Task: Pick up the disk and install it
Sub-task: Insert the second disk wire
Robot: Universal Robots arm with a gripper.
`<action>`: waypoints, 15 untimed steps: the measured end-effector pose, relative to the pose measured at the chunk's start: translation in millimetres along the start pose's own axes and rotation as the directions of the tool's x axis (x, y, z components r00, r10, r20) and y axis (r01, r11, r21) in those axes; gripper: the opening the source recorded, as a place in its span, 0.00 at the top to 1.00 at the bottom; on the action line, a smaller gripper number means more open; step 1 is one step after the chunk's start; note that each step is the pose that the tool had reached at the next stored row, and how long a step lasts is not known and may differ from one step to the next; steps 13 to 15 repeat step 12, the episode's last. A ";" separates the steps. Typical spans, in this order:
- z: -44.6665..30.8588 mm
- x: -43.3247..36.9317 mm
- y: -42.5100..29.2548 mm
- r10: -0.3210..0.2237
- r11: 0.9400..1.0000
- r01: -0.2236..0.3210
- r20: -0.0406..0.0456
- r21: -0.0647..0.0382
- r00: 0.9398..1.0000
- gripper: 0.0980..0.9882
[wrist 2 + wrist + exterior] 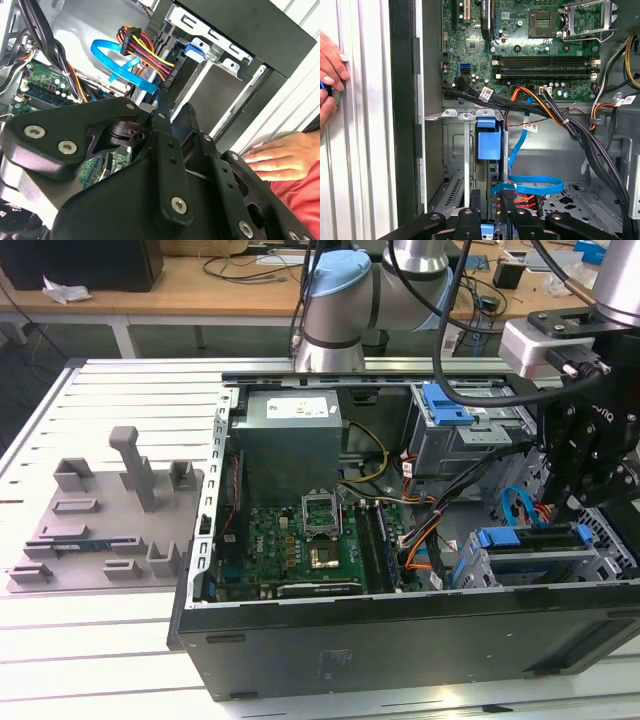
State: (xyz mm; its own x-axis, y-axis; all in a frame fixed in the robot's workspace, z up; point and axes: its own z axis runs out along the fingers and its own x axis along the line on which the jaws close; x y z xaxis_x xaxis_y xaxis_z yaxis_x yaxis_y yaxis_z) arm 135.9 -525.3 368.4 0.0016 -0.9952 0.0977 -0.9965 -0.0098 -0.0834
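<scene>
The disk sits edge-on in the grey drive cage [530,562] at the case's front corner, on the exterior view's right. Its bright blue bracket [530,537] runs along the cage top, and in the first wrist view the bracket [488,137] stands upright in a cage slot. My gripper [575,502] hangs directly over the bracket's right end. In the first wrist view my gripper [490,215] straddles the disk's near edge. A blue data cable [535,186] and a red-yellow-black power plug [150,52] lie right beside that edge.
A person's hand [330,65] rests on the slatted table just outside the case wall, and it appears with a red sleeve in the second wrist view [280,160]. Cable bundles [570,125] cross above the cage. A blue latch [445,405] sits on top of the upper bay. A grey fixture plate [100,520] lies left.
</scene>
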 end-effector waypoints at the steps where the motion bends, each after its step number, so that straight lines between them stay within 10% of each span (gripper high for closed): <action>1: 0.0 0.0 0.0 0.000 1.000 0.000 0.000 0.000 1.000 0.78; 11: 0.0 0.0 0.0 0.000 1.000 0.000 -0.001 0.000 1.000 0.78; 12: 0.0 0.0 0.0 0.000 1.000 0.000 -0.001 0.000 1.000 0.99; 15: 0.0 0.0 0.0 0.000 1.000 0.000 -0.001 0.000 1.000 0.99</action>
